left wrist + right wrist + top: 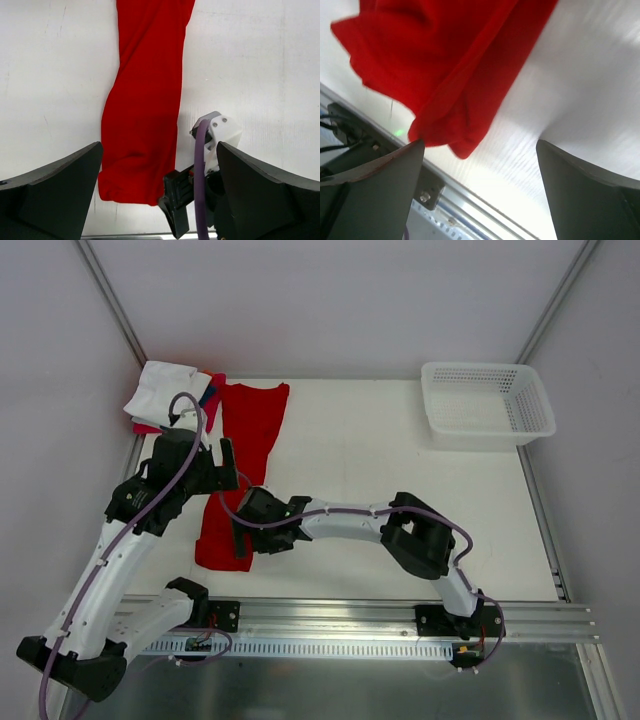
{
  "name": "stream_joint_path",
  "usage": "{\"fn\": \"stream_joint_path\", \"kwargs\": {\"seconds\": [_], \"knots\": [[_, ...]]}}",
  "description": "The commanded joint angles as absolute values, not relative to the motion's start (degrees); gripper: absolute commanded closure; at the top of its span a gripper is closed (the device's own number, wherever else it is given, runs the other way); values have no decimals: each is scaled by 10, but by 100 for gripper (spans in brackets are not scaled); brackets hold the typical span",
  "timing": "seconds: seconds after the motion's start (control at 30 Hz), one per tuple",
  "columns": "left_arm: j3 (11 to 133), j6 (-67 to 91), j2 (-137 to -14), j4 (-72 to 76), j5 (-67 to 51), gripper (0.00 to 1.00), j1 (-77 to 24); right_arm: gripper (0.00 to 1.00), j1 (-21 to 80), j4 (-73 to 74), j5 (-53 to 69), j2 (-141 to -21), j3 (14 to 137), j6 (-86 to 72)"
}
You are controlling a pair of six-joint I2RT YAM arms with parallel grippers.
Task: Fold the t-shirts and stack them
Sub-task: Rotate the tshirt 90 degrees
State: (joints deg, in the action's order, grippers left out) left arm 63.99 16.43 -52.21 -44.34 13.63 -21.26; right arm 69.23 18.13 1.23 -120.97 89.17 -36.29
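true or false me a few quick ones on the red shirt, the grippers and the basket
1. The red shirt lies on the table as a long narrow strip. True.
2. The left gripper is clamped on the red shirt. False: it is open above the shirt and holds nothing.
3. The basket holds folded shirts. False: no shirt shows in it; the folded pile sits at the far left corner.
4. The right gripper is open by the shirt's near end. True.

A white table (400,490) is enclosed on three sides by plain pale walls (330,300). Slanted metal posts (108,298) are seen at the far corners. A slotted metal rail (330,625) is fixed along the near edge. Everything is evenly lit.
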Motion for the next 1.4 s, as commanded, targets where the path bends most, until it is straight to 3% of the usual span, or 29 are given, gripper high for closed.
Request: {"fn": "stream_joint_path", "kwargs": {"seconds": [0.0,0.33,0.6,1.37], "knots": [[665,195,-502,-492,136,1,-207,0,713,174,4,-1171,889,-385],[664,196,-365,-499,150,1,-207,0,725,170,-21,-1230,959,-392],[644,186,-347,-498,130,1,-207,0,718,199,-31,-1256,1019,-384],[601,171,-337,-473,117,1,-207,0,721,216,-65,-1238,942,-414]]}}
